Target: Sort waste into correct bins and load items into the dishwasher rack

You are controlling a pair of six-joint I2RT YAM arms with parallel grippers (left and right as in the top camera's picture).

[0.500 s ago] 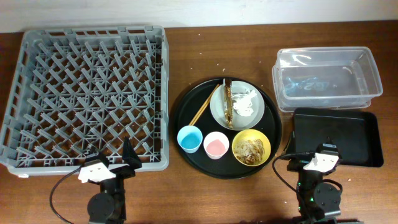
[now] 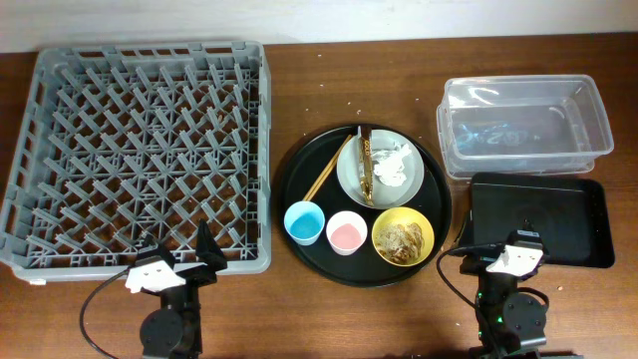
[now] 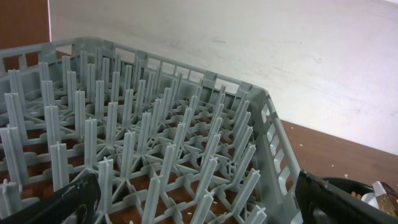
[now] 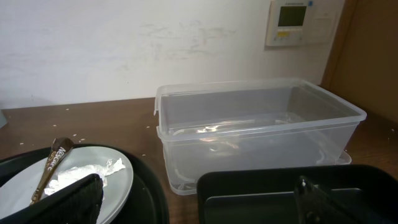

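Observation:
The pale grey plate (image 2: pixel 380 169) sits on a round black tray (image 2: pixel 299 189) with white tissue (image 2: pixel 392 165), a brown-gold wrapper strip (image 2: pixel 366 165) and brown chopsticks (image 2: pixel 330 168) on it. The yellow bowl (image 2: pixel 403 236) holds beige scraps (image 2: pixel 403 239). The light-blue cup (image 2: pixel 303 222) and pink cup (image 2: pixel 346 232) stand beside it. The grey rack (image 2: pixel 140 150) is at the left, the clear tub (image 2: pixel 523 125) and black rectangular tray (image 2: pixel 540 219) at the right. My left gripper (image 3: pixel 199 202) is open at the rack's near edge (image 3: pixel 155 149). My right gripper (image 4: pixel 199 199) is open before the plate (image 4: pixel 121 177), the black tray (image 4: pixel 261 193) and the tub (image 4: pixel 255 124).
Small crumbs lie on the brown table between the rack and the tub. A white wall with a thermostat panel (image 4: pixel 297 22) stands behind the table. Both arm bases (image 2: pixel 169 284) sit at the table's near edge.

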